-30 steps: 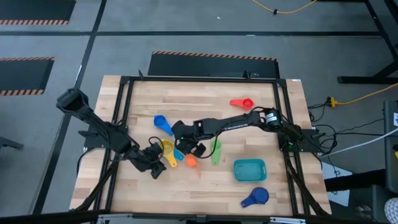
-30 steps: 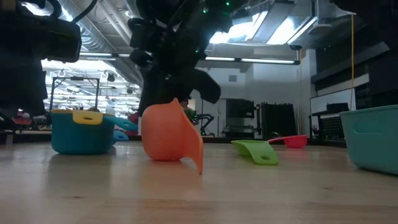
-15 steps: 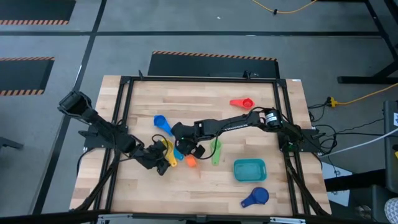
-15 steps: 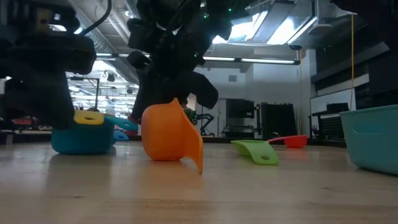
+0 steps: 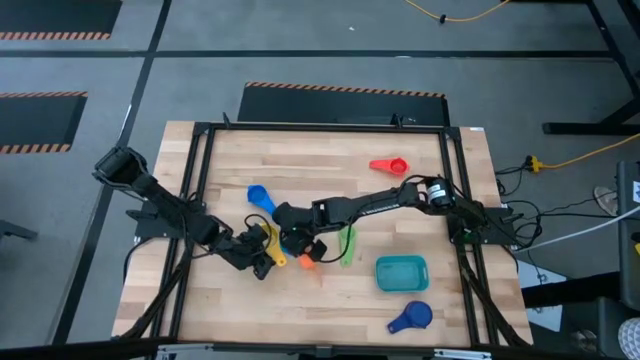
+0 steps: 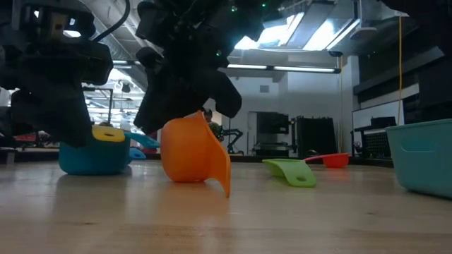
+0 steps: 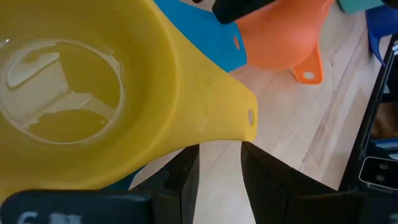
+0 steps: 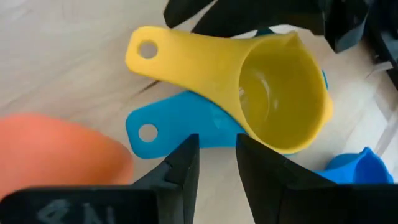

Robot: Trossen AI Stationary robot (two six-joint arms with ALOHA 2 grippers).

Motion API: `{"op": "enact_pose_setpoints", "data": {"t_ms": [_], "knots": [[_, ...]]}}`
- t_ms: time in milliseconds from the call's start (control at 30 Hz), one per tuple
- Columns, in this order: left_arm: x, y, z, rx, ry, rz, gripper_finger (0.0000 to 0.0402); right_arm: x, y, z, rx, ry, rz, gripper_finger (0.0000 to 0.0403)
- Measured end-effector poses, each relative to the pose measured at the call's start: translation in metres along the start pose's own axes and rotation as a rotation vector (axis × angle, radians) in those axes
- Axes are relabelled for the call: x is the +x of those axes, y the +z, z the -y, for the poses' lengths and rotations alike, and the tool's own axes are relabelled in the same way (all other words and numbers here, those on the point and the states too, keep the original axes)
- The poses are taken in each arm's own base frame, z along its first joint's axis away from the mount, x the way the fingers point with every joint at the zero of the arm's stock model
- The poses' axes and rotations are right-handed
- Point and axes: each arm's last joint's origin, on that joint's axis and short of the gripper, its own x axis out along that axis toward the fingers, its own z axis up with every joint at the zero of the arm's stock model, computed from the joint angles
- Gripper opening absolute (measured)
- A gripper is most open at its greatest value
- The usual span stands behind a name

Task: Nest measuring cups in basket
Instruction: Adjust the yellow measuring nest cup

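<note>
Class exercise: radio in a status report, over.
Left gripper open by small yellow plastic cup; right gripper open over orange cup. Teal plastic basket empty.

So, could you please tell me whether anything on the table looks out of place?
Yes: the orange measuring cup lies tipped over, mouth sideways, handle slanting to the wood, between both grippers. The basket holds no cups.

The left gripper [image 5: 262, 252] has moved closer to the yellow cup [image 5: 266, 236] and now sits at its handle. The right gripper [image 5: 303, 246] has shifted slightly toward the orange cup [image 5: 306, 261].
</note>
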Motion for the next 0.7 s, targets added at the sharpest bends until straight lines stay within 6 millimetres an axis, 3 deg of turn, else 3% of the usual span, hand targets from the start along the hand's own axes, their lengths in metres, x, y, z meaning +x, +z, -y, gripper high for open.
{"op": "enact_pose_setpoints", "data": {"t_ms": [333,700], "knots": [[0.000,0.000,0.000,0.003,0.000,-0.001,0.0111,-0.006,0.001,0.013,-0.049,-0.128,-0.094,0.0111],[0.000,0.000,0.000,0.004,0.000,-0.001,0.0111,0.012,-0.017,-0.006,-0.043,-0.085,-0.089,0.0111]]}}
